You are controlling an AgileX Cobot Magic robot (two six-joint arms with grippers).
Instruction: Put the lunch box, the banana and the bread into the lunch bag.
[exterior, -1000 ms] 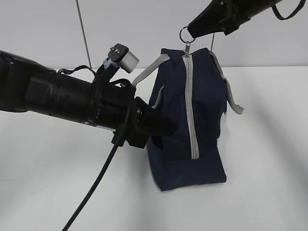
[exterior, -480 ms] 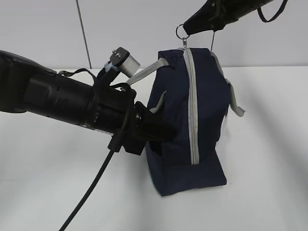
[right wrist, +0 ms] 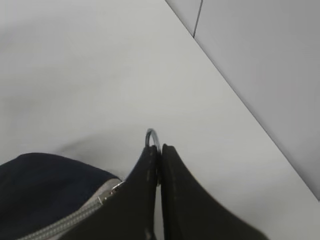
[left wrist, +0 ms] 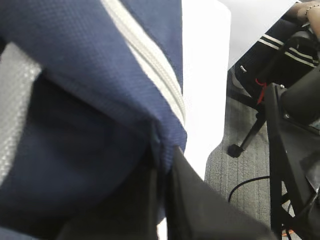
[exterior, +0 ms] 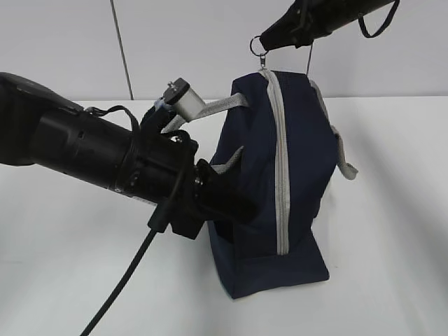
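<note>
Two grippers hold the lunch bag (exterior: pixel 280 182) at frame centre: left gripper (exterior: pixel 234 203) clamps its side fabric, right gripper (right wrist: pixel 160 157) pinches the ring pull (right wrist: pixel 152 137). Keep the fabric taut and pull along the zipper (exterior: pixel 278 161).

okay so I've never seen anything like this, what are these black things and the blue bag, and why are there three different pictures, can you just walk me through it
The black things are two robot arms, each ending in a two-fingered gripper. One picture comes from a camera standing off to the side; the other two come from small cameras on each arm's wrist, so they look very close up.

On the white table stands a navy lunch bag with a grey zipper that looks closed. The left gripper is pressed against the bag's side; its wrist view shows dark fingers pinching blue fabric. The right gripper is closed on the metal ring pull at the top of the zipper. No food or lunch box is visible in these pictures.
</note>
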